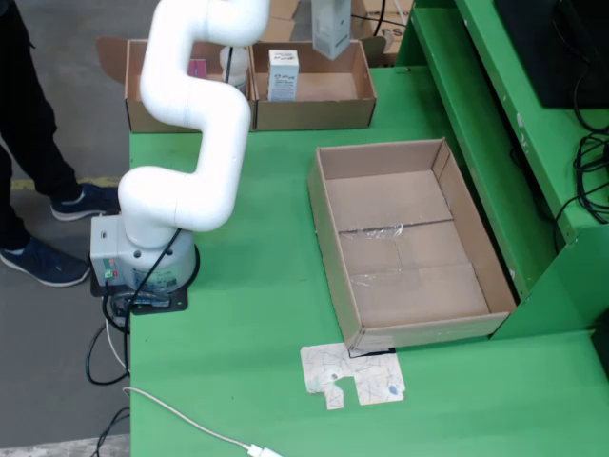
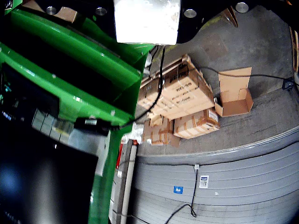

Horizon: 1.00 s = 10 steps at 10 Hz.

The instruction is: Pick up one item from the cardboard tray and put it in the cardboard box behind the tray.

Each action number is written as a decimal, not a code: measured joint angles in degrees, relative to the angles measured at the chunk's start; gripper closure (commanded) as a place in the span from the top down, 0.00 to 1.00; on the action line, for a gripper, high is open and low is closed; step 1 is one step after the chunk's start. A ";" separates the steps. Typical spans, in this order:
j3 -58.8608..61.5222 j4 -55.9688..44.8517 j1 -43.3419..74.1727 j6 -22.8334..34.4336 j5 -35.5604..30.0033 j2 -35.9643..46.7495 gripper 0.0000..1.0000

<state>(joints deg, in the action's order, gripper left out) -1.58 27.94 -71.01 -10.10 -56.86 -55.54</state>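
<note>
I have a white carton [image 1: 332,29] lifted at top centre of the fixed view, above the back box [image 1: 314,100]. Gripper [image 2: 147,7] clamps it; wrist view shows its white face. Tray [image 1: 409,248] below looks empty.

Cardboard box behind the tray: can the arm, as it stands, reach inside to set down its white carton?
Probably yes: the held carton hangs over the open-topped box; one small carton stands at its left in the fixed view, bare floor beside it.
</note>
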 measured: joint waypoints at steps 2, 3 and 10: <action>0.00 -4.48 4.13 -5.10 -5.27 0.70 0.00; -0.08 -6.41 4.75 -7.39 -7.56 0.79 0.00; -0.08 -10.89 7.82 -16.35 -26.54 0.79 0.00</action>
<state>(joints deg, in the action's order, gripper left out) -1.66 17.05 -63.19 -26.45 -83.40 -54.75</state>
